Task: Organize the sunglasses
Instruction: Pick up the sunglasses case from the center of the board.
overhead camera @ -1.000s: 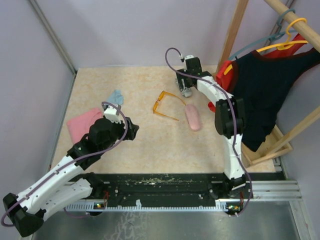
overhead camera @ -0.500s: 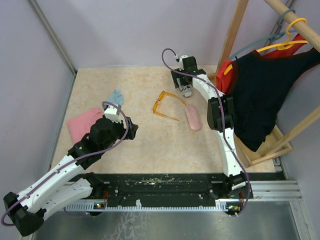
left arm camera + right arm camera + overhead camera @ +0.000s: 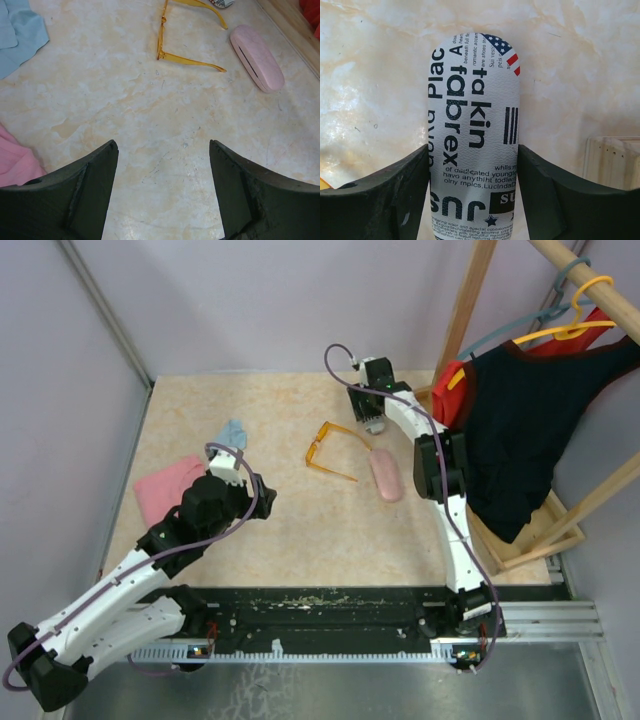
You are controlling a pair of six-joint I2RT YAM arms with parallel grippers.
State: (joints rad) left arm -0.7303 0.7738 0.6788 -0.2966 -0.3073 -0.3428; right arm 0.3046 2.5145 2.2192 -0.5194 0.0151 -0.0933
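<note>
The printed case [image 3: 472, 115] is being pinched by the right tool [image 3: 474, 150] at the top view's upper middle, while the left tool [image 3: 162, 145] is being held spread at left.

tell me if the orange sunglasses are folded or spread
Spread: both thin arms of the orange sunglasses stick out from the front, not folded behind it.

the printed case [image 3: 472, 140] runs off the bottom edge in the right wrist view; from above, the right gripper [image 3: 368, 414] hides most of it. the left wrist view's top edge cuts off part of the orange sunglasses [image 3: 190, 61].
</note>
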